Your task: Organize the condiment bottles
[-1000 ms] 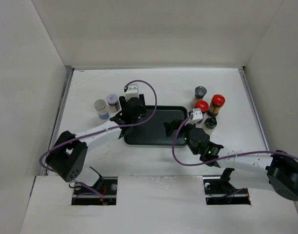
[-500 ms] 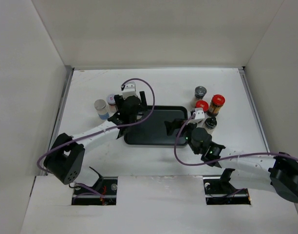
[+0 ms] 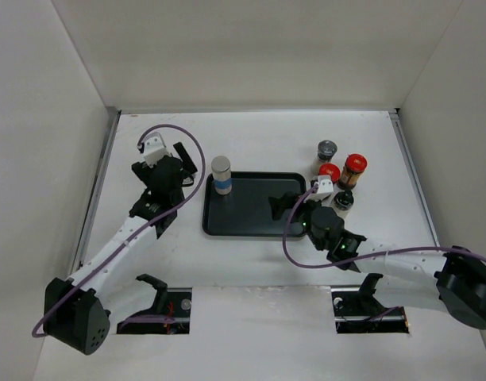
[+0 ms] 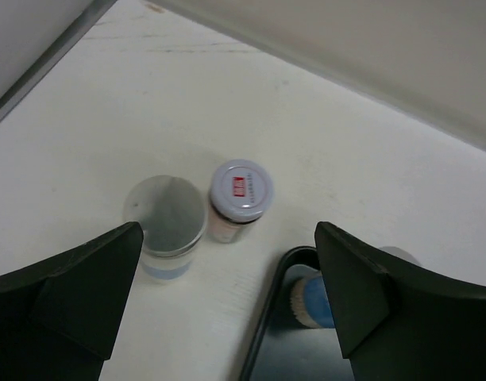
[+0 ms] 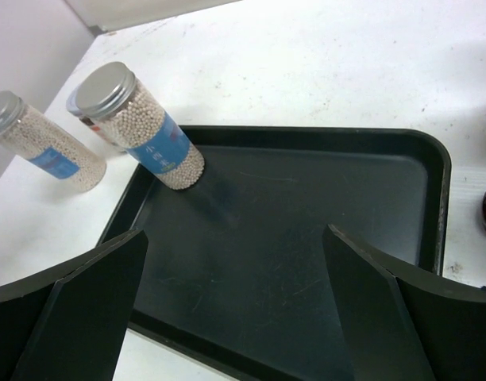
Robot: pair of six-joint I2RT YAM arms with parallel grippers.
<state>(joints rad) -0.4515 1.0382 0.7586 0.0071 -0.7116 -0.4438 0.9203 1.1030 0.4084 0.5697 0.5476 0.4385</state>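
The grey-lidded jar with a blue band (image 3: pixel 221 175) stands upright in the far left corner of the black tray (image 3: pixel 243 213). Its long axis is vertical and its lid points straight up. Pale round grains fill it, and the band goes around its middle. In the right wrist view it seems to lean, but the top view shows it straight. No claw touches it.

Just outside that corner, on the white worktop (image 3: pixel 267 135), stand the second grey-lidded jar (image 4: pixel 165 218) and the white-topped jar (image 4: pixel 240 193). They are close beside each other, both upright with the lids up. The white top carries a small red mark. In the top view the left arm covers these two. The left claw (image 4: pixel 227 238) hangs above them, spread wide, with nothing in its grip.

Near the right side of the tray, four more jars stand upright on the worktop in a close group. The silvery-lidded jar (image 3: pixel 327 149) is the farthest. The first red-lidded jar (image 3: pixel 329 171) and the second red-lidded jar (image 3: pixel 355 164) are in the middle. The dark-lidded jar (image 3: pixel 343 200) is the nearest.

The right claw (image 5: pixel 235 238) hovers over the right part of the tray, also spread wide and holding nothing. It faces toward the jar in the far left corner, well apart from it.
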